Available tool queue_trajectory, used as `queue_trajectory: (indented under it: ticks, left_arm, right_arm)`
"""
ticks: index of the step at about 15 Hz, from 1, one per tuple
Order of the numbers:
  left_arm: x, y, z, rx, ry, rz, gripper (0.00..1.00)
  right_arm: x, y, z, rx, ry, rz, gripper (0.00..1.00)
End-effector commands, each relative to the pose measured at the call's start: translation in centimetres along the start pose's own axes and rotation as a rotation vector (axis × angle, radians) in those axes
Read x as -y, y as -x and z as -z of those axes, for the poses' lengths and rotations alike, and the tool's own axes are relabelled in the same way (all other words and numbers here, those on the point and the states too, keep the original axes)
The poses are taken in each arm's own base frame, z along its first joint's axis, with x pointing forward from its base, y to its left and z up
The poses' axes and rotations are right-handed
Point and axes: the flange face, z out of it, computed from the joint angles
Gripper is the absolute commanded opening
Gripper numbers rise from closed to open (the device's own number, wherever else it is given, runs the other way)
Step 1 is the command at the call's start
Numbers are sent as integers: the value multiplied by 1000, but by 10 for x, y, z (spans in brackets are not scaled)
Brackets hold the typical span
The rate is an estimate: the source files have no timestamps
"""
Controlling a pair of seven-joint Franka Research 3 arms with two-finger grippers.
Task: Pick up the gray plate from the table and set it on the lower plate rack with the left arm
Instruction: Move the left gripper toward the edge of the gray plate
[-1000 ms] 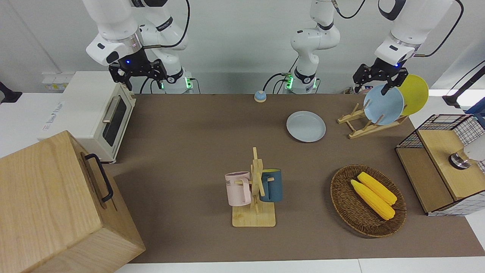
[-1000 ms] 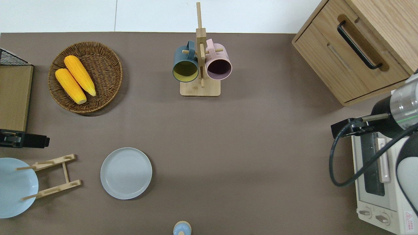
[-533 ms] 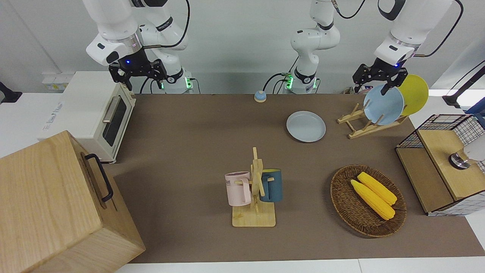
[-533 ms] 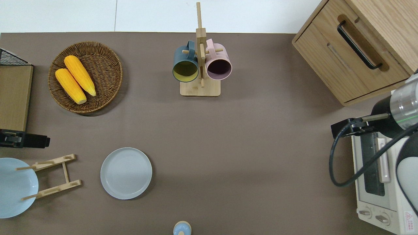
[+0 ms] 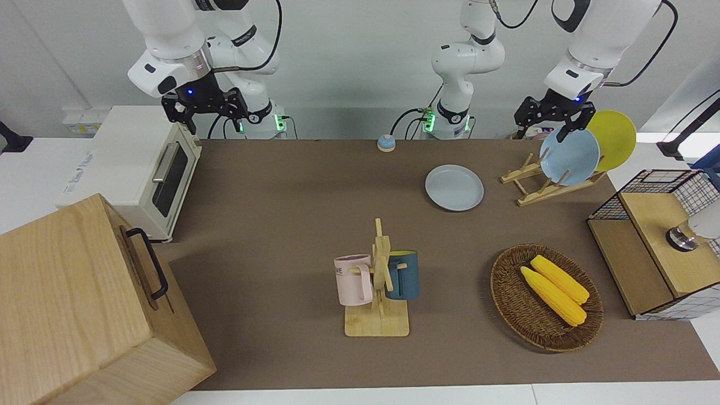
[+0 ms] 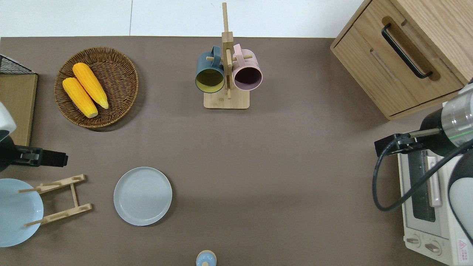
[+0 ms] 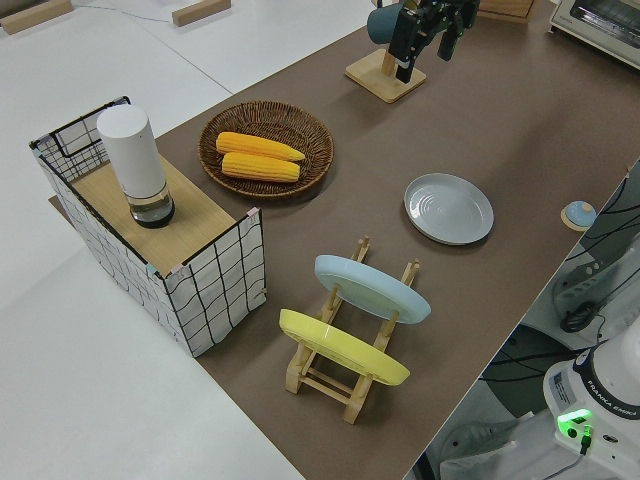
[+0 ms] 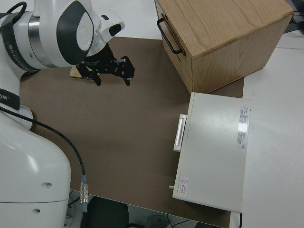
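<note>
Left end effector (image 6: 55, 162) shifted, half cropped

A robotics lab staged as a kitchen: two white robot arms (image 5: 467, 56) bolted at a brown-covered table (image 5: 281, 225) holding a toaster oven (image 5: 143, 169), mug stand (image 5: 379, 292), plate rack (image 5: 540, 183) and plastic corn (image 5: 554, 289), against bare white walls.

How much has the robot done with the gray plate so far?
Nothing is finished yet. The gray plate lies flat on the table, untouched, beside the lower plate rack, which already holds a light blue plate and a yellow plate. The left hand is empty and open, up in the air. Grabbing, lifting and racking are all left. The right arm is parked.
</note>
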Motion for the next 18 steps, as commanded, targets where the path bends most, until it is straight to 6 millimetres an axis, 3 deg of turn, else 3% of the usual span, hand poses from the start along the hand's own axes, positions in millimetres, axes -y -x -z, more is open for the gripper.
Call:
queue_trajectory:
  ticks: [1, 8, 14, 18]
  left_arm:
    - [-10, 1, -5, 38, -10, 14, 993]
    - [-29, 2, -22, 87, 0, -15, 993]
    - [-31, 8, -53, 115, 27, -12, 993]
    - [-29, 30, -80, 71, 10, -5, 993]
  right_arm:
    - [-2, 2, 3, 2, 6, -16, 983]
    - [-2, 2, 3, 2, 6, -16, 983]
    - [-2, 2, 3, 2, 6, -16, 983]
    - [-3, 2, 3, 3, 6, -18, 983]
